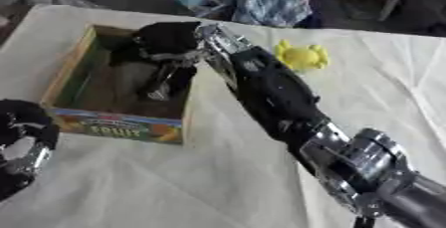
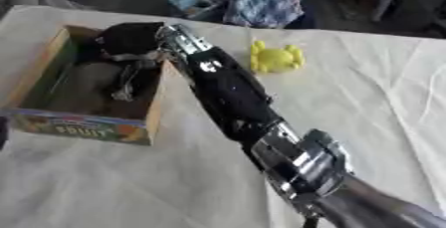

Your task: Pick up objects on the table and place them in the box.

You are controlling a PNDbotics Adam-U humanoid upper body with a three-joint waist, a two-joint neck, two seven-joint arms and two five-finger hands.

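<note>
Cardboard box (image 1: 72, 75), open-topped with a colourful printed front, is set on the white-draped table (image 1: 174, 182). The black-and-silver right hand (image 1: 166, 43) is held over its inside, fingers reaching out nearly level, relaxed; nothing can be made out in them. A yellow soft toy (image 1: 301, 56) is left lying on the cloth, right of the arm. The left hand (image 1: 22, 142) is seen at the lower left edge; its fingers cannot be told.
</note>
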